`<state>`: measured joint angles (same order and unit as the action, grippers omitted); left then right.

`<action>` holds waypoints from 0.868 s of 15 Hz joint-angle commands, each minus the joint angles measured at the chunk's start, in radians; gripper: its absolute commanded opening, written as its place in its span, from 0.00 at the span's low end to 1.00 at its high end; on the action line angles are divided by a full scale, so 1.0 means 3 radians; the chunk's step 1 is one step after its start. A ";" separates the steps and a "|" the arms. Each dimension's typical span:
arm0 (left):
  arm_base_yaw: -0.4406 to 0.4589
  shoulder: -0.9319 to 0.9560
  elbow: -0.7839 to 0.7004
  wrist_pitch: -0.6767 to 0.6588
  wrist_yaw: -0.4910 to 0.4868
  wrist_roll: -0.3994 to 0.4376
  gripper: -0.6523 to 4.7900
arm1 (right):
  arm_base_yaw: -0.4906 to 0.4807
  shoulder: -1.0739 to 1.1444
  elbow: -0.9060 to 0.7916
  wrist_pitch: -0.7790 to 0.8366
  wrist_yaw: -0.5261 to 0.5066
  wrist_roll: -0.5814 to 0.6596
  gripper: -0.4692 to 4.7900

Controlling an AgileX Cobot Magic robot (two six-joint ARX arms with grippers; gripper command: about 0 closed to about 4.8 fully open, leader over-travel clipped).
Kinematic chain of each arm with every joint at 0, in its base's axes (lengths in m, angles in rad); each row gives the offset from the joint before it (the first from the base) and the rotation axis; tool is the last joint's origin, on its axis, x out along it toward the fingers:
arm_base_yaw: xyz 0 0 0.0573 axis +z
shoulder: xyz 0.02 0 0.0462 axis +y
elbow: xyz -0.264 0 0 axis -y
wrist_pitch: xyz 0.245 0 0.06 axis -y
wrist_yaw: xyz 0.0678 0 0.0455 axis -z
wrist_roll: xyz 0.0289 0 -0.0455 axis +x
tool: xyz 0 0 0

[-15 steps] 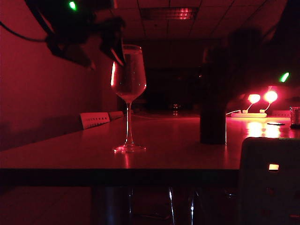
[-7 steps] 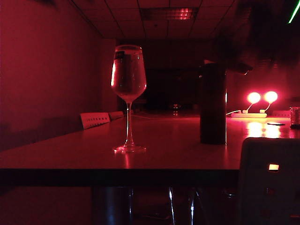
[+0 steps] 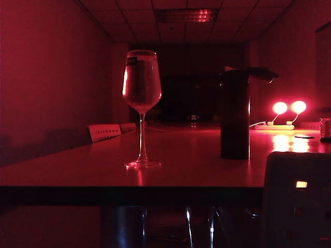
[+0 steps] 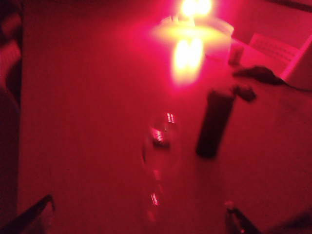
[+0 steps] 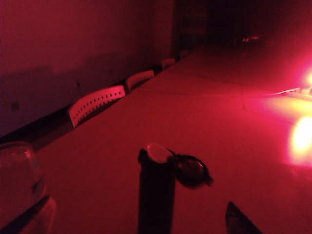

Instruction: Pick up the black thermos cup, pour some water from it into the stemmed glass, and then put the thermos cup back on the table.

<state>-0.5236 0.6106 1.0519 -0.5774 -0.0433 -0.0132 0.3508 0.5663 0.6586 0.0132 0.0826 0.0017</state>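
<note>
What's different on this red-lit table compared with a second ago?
Both dark arms have lifted up out of the side view. The left gripper and right gripper hang above, jaws open, holding nothing. The tall black thermos cup and the clear stemmed glass stand unmoved.

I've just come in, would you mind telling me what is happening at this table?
Nothing is being handled right now. The black thermos cup stands upright on the table, its flip lid open to the side, and the stemmed glass stands apart from it. Neither arm shows in the exterior view. The left gripper looks down on both from above, fingers spread and empty. The right gripper is raised and drawn back from the thermos, also open and empty.
</note>
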 commanded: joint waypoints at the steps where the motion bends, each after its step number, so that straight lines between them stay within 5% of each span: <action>1: -0.0004 -0.0431 0.0011 -0.0601 0.0130 -0.0158 1.00 | 0.0005 -0.0596 0.0009 -0.0797 -0.0280 0.0023 1.00; 10: -0.0003 -0.1809 -0.0637 -0.1113 0.0458 -0.0334 1.00 | 0.0005 -0.1781 -0.0033 -0.2227 -0.0328 0.0160 1.00; 13: -0.0004 -0.2010 -0.1138 -0.1010 0.0556 -0.0543 1.00 | 0.0004 -0.1845 -0.0319 -0.2118 -0.0525 0.0378 1.00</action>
<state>-0.5236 0.0055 0.7330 -0.9085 0.1005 -0.1425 0.3527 0.0116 0.5793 -0.6632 -0.0673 0.0895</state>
